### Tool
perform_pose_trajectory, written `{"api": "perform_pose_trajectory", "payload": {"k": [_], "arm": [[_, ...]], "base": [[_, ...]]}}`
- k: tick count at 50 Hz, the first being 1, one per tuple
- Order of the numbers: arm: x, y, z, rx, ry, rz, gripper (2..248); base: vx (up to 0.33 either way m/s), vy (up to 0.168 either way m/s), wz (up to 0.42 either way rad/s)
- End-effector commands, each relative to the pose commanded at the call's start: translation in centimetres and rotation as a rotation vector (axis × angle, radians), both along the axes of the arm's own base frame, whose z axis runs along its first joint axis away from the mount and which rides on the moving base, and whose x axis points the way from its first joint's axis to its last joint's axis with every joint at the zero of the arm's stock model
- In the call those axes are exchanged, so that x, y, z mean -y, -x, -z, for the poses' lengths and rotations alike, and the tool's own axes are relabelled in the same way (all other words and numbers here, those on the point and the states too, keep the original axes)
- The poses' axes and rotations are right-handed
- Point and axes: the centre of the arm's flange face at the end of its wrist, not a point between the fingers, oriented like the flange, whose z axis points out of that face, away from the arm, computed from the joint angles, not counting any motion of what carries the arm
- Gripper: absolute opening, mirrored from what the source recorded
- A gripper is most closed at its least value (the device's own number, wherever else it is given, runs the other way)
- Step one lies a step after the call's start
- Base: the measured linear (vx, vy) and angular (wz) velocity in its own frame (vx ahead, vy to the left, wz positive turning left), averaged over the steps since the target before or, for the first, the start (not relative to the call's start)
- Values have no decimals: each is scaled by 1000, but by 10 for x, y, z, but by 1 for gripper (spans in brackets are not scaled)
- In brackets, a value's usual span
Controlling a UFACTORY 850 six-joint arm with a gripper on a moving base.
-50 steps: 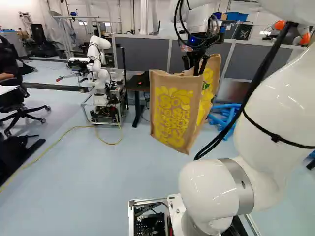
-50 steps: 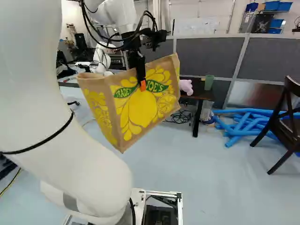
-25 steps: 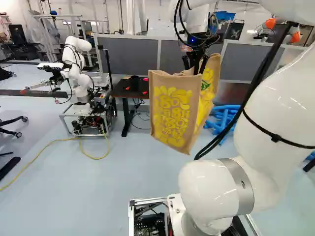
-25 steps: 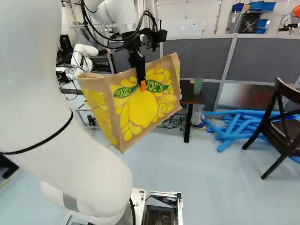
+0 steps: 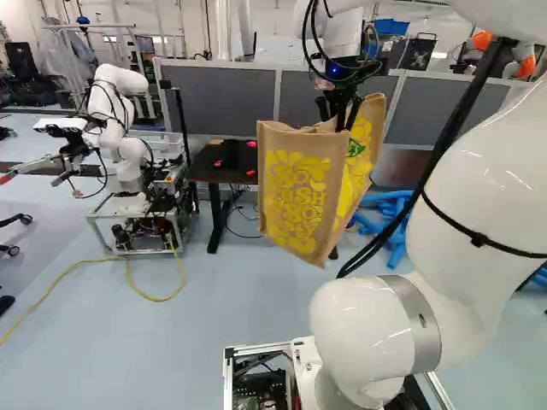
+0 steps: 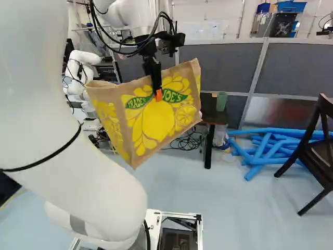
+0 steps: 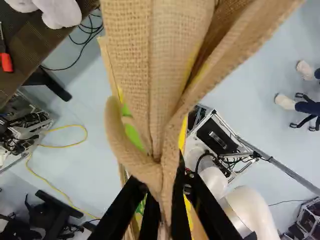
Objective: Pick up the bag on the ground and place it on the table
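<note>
"TRADER JOE'S" across green bands (image 6: 138, 102) on the bag (image 6: 104, 91), yellow lettering (image 5: 295, 196) on its other panel (image 5: 282, 141), illegible

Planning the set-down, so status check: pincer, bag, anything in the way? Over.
Pincer shut on bag by its rim, bag aloft, tilted. Table ahead, not reached. Green cup and red-handled tool on it, may crowd set-down.

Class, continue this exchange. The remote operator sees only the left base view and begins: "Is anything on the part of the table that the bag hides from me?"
Observer: Yes, the right base view shows a green cup standing on the table.
Operator: How does the end effector hold the bag?
Observer: The wrist view shows its two fingers pinching folded cloth at the bag's rim between them.
</note>
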Motion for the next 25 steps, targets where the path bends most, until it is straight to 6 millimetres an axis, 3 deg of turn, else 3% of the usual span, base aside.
{"api": "perform_pose_trajectory", "payload": {"k": [25], "arm": [[0, 0, 0, 0, 0, 0, 22]], "base": [[215, -1, -21]]}}
